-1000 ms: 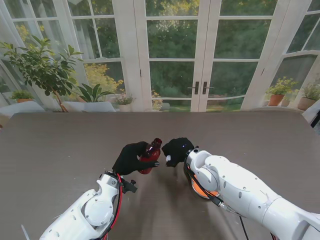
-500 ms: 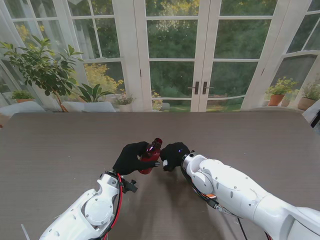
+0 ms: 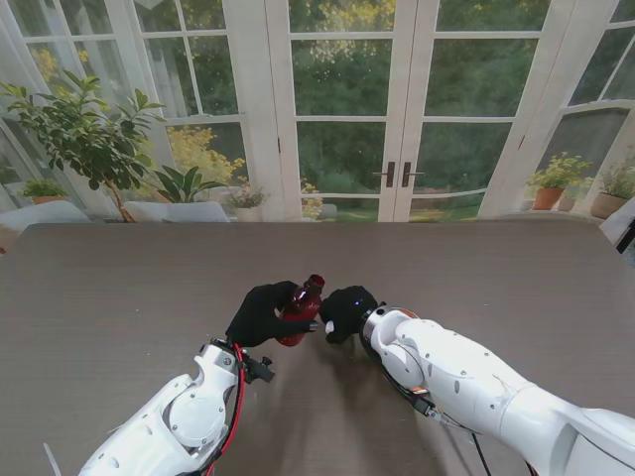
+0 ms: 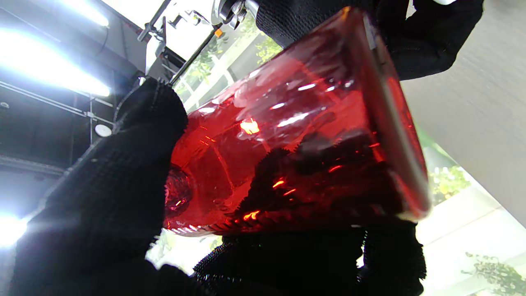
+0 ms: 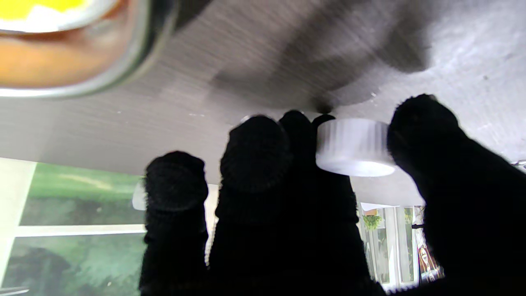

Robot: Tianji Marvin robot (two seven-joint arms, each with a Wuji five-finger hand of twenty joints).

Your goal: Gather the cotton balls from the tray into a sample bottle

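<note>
The big brown worktop [image 3: 119,288] fills most of what we see from the stand, and it runs far back to the glass doors [image 3: 347,109]. A leafy plant [image 3: 84,129] stands by the windows at the far left.

Our two white arms come up from the near edge and meet near the middle of the worktop. Our left hand [image 3: 260,312], in a black glove, is wrapped tight around the red bottle [image 3: 301,309]. The bottle is tilted, with its neck pointing far and a little to the right. In the left wrist view the red bottle [image 4: 296,135] is see-through, and we can see the dark glove fingers [image 4: 123,172] curled around it. We cannot tell if anything is inside it.

Our right hand [image 3: 347,305], also in a black glove, is just to the right of the bottle, very close to its neck. In the right wrist view this hand [image 5: 304,213] pinches a small white cap [image 5: 354,147] with ridges on its side, between the thumb and the fingers.

An orange tray [image 5: 61,45] with a shiny rim shows in the corner of the right wrist view. It is blurry, with something white and yellow in it. We cannot make out any cotton balls.
</note>
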